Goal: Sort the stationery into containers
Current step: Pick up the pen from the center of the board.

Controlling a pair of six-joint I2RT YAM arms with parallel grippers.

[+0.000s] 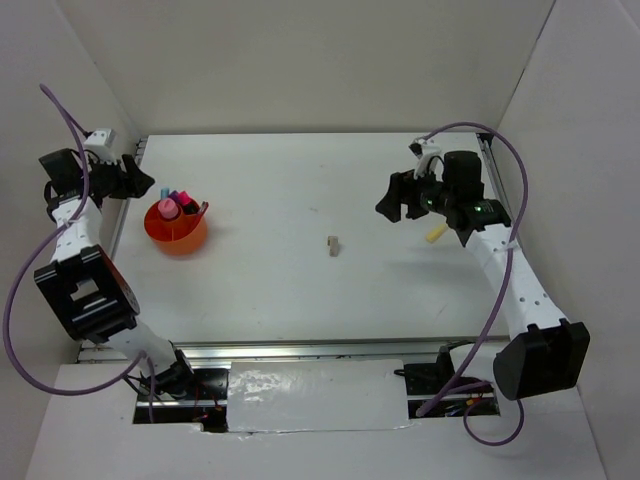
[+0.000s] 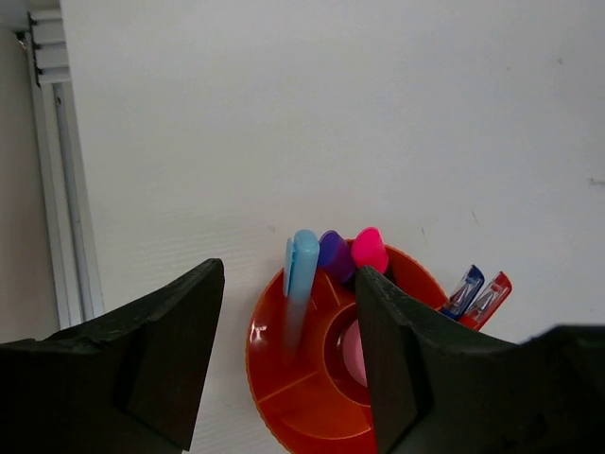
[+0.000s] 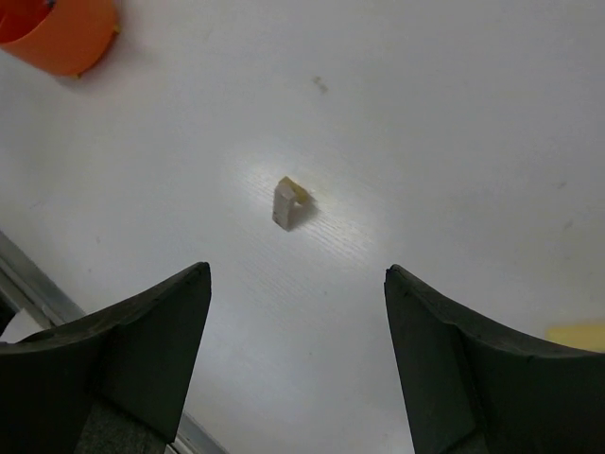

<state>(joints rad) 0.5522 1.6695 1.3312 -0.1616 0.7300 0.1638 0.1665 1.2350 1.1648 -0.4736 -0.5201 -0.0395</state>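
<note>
An orange cup (image 1: 177,228) with inner dividers stands at the table's left side. In the left wrist view the orange cup (image 2: 321,378) holds a light blue highlighter (image 2: 302,270), a purple one (image 2: 335,255), a pink one (image 2: 369,249), a blue pen (image 2: 463,288) and a red pen (image 2: 492,295). My left gripper (image 2: 288,284) hangs open just above it; the light blue highlighter stands beyond the jaws, touching neither. My right gripper (image 1: 400,210) is open over bare table. A tiny beige block (image 3: 288,201) lies ahead of it, and a yellow highlighter (image 1: 436,233) lies beside it.
White walls enclose the table on three sides. A metal rail (image 2: 61,189) runs along the left edge close to the cup. The orange cup (image 3: 57,33) shows in the far corner of the right wrist view. Silver tape (image 1: 315,395) covers the near edge between the arm bases.
</note>
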